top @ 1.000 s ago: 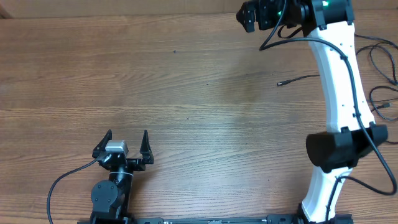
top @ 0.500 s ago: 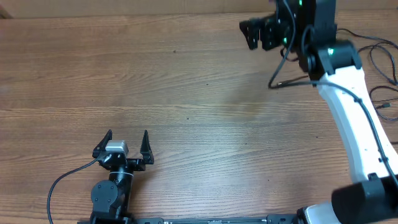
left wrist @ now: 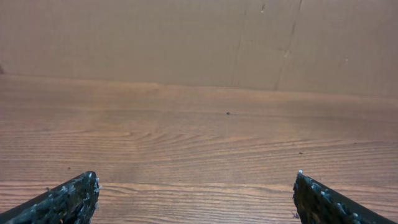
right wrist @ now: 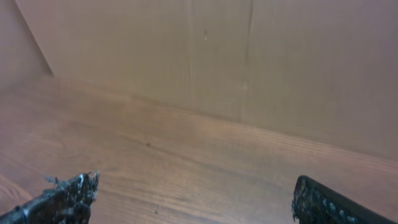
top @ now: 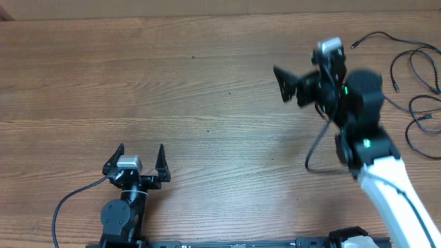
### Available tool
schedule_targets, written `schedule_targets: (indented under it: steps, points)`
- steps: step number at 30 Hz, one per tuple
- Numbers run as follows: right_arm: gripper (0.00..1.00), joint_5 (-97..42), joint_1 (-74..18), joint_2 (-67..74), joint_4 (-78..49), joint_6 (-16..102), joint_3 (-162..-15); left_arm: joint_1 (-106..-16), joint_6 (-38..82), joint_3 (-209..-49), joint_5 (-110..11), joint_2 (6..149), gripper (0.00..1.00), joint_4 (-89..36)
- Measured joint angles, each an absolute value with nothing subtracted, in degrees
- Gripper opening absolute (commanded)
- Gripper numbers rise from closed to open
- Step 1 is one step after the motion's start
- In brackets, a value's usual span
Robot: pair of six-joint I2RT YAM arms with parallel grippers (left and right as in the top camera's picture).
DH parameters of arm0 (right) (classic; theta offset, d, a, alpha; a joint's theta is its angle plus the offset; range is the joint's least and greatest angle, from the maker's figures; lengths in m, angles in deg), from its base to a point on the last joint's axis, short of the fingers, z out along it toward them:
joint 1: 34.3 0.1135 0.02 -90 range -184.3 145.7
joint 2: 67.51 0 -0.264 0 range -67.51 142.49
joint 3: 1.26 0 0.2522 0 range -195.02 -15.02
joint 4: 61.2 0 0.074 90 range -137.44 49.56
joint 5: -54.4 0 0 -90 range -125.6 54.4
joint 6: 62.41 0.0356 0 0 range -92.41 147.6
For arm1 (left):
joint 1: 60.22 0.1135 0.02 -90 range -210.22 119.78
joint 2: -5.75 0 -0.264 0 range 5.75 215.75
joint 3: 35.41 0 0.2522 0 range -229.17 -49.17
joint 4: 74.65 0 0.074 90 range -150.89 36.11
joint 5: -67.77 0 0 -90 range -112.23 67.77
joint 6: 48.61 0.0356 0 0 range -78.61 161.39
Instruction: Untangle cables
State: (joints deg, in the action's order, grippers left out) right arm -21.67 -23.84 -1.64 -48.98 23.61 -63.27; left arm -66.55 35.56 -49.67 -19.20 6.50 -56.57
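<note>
From overhead, you have the cables lying on the wooden table at its far right corner. They are thin black cords in loose loops that run off the right edge, with small plug tips pointing left and toward the near side. Where they cross, you cannot tell whether they are knotted or only overlapping.

Your right gripper hangs over the table just to the left of the cables. Its fingers point left and are spread wide with nothing between them, and this part of the picture is blurred. A thicker black wire droops from the right arm in a loop on its near side.

Your left gripper sits at the near left, far from the cables. Its fingers are spread wide, pointing to the far side and holding nothing. Its own black wire curves off to the near left.

In the left wrist view, the left gripper shows only its two dark fingertips in the bottom corners, set far apart. Bare wood grain lies between them, with a brown panel standing at the far edge of the table.

In the right wrist view, the right gripper shows the same wide spread, with a fingertip in each lower corner. Here the table and the brown panel behind it sit tilted and soft in focus.
</note>
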Motion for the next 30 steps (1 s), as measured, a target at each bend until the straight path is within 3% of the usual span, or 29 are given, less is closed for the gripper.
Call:
schedule_targets:
  steps: [9,14,20,30]
  points:
    - [1.00,-21.65,-25.30,-19.87,-71.13,26.75,-36.51,-66.55,35.56,-49.67,-19.20,6.50,1.00,-56.57]
    - [1.00,-21.63,-26.13,-29.07,-76.57,27.13,-24.73,-66.55,35.56,-49.67,-19.20,6.50,1.00,-56.55]
    - [1.00,-21.63,-27.49,-36.57,-76.48,27.34,-18.39,-66.55,35.56,-49.67,-19.20,6.50,1.00,-56.55]
    - [1.00,-21.91,-29.76,-48.20,-65.53,27.47,-16.17,-66.55,35.56,-49.67,-19.20,6.50,1.00,-56.55]
